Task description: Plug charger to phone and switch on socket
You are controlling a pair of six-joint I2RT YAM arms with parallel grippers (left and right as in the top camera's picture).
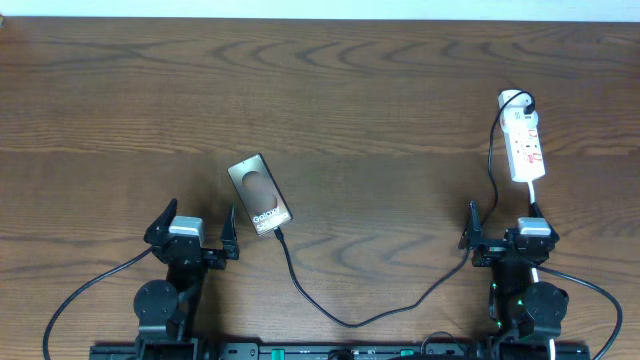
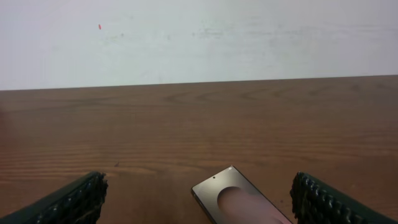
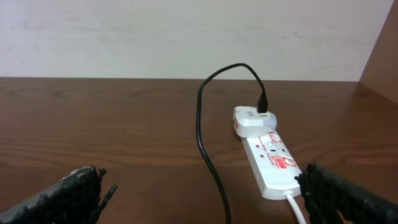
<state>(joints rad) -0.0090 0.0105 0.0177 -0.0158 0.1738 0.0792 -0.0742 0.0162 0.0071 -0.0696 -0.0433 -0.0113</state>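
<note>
The phone (image 1: 259, 194) lies face up left of centre, "Galaxy" lettering at its near end. The black charger cable (image 1: 350, 322) runs from that near end, loops toward the front edge and rises to a white adapter (image 1: 513, 100) on the far end of the socket (image 1: 526, 148). The cable tip touches the phone's near end; I cannot tell whether it is seated. My left gripper (image 1: 198, 225) is open and empty, just near-left of the phone (image 2: 239, 199). My right gripper (image 1: 503, 225) is open and empty, just short of the socket (image 3: 271, 160), with the cable (image 3: 208, 143) between its fingers.
The socket's white cord (image 3: 297, 208) leaves its near end and passes by my right gripper's right finger. The wooden table (image 1: 380, 90) ends at a pale wall at the back. A brown side panel (image 3: 382, 56) stands at the far right.
</note>
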